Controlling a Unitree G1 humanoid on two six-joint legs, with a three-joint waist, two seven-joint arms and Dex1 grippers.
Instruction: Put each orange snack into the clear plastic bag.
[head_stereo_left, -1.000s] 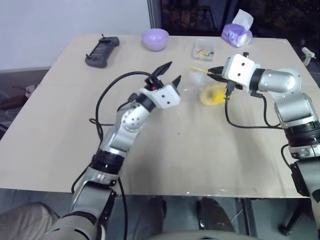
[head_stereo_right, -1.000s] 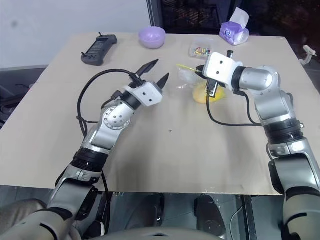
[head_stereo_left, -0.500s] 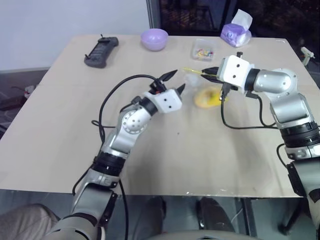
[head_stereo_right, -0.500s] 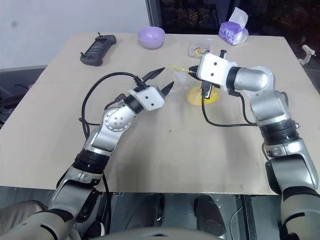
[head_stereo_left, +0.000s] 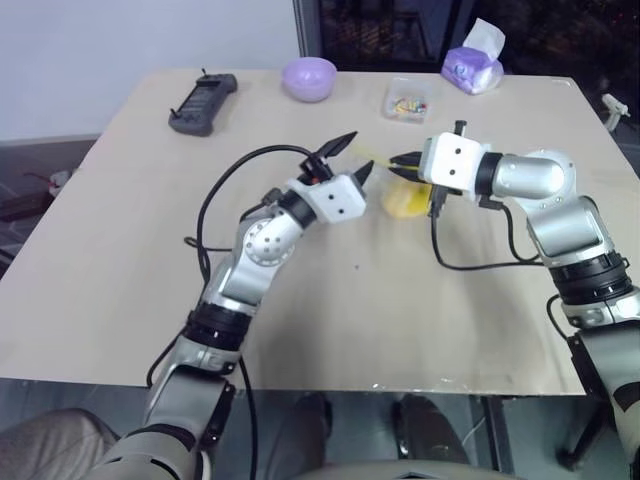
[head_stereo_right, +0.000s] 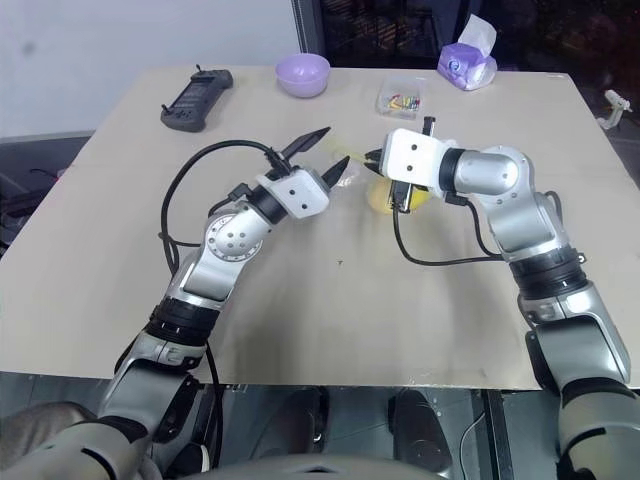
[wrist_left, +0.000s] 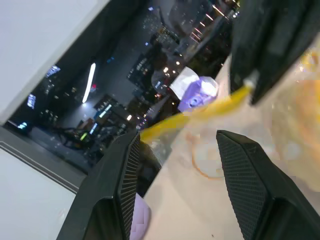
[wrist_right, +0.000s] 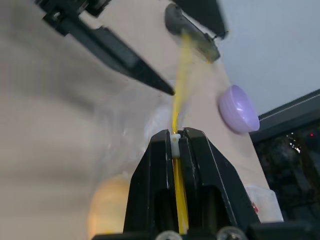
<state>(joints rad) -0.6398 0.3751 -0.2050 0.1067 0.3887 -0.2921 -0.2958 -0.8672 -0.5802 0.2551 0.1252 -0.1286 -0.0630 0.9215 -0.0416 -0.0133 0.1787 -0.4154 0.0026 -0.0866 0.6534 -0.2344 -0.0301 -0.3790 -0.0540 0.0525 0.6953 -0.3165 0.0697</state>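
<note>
R claw (wrist_right: 175, 142) clenched on yellow zip strip (wrist_right: 179, 107) of the clear plastic bag (head_stereo_left: 392, 172), strip pinched flat btwn both fingers, seen edge-on in R wrist view. Pinch at the mouth edge likely to keep bag lifted and mouth taut, so opening stays presented rather than collapsed on table (head_stereo_left: 450, 300).

L claw (head_stereo_left: 350, 160) part open, holding nothing. Tips sit just beside the bag mouth, pointed toward R claw; strip runs across the gap btwn them in L wrist view. Reads as set up to take the opposite lip or seal the strip; cannot tell which.

Orange snack (head_stereo_left: 405, 198) appears inside the bag, resting low, bag bottom on or near table under R claw; film blurs the bun, grid pattern not legible. Cannot tell if bag mouth open or zipped.

Judgement: snack bagged, step in hand is handling/closing the mouth. Risk: thin film slips or tears if L claw closes off-line w/ strip.

Further out, back of table: lilac bowl (head_stereo_left: 308, 76), small clear box (head_stereo_left: 407, 99) w/ colourful bits, black handset (head_stereo_left: 203, 101), purple tissue pack (head_stereo_left: 473, 68). All well apart from the bag, not involved.
</note>
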